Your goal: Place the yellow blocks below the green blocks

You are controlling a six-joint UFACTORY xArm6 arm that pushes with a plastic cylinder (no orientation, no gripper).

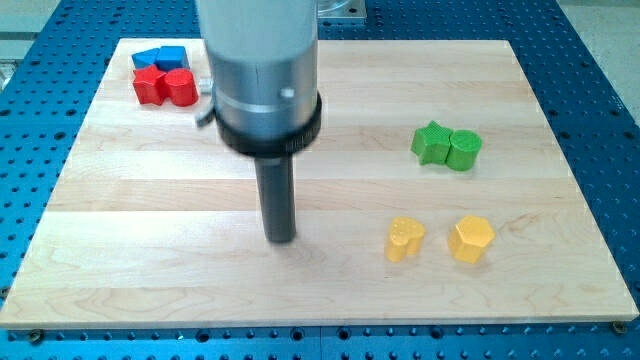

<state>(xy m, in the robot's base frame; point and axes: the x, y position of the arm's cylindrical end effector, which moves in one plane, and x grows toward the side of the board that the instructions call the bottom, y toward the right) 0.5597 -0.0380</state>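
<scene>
While left of yellow blocks point(440, 240), my tip point(281, 239).

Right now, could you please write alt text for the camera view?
My tip rests on a wooden board, left of two yellow blocks. Two touching green blocks lie above them; red and blue blocks cluster top left.

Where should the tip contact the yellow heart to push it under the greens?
No grip here, only pushing. Meet the yellow heart on its left face, coming from the view's left, where my tip already stands. The green blocks sit up and right of it, so a short rightward push probably does.
</scene>
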